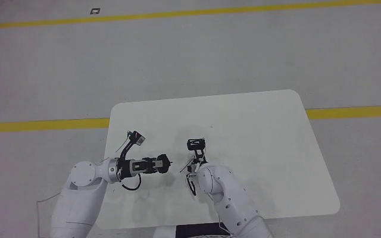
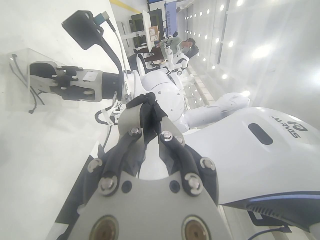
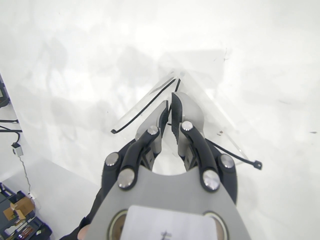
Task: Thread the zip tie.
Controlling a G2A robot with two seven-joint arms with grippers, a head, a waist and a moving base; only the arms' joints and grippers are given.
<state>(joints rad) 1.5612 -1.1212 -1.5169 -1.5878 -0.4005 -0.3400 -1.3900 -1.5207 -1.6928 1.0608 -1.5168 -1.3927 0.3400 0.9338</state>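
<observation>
A black zip tie (image 3: 142,108) is bent into a V, with its head (image 3: 257,164) hanging off to one side. It lies against a clear plastic piece (image 3: 215,111). My right gripper (image 3: 172,98) is closing on the zip tie near the bend, a little above the white table (image 1: 256,131). From the left wrist view, the right gripper (image 2: 33,76) is at the clear piece (image 2: 17,88) with black strands (image 2: 18,69) showing through it. My left gripper (image 2: 147,101) is shut, its tips wrapped in black. It sits just beside the right gripper (image 1: 189,168) in the top view, where the left gripper (image 1: 168,161) points at it.
Both arms hang over the table's near left part. The far and right parts of the tabletop (image 1: 280,172) are bare white surface. Yellow floor lines (image 1: 53,125) run past the table.
</observation>
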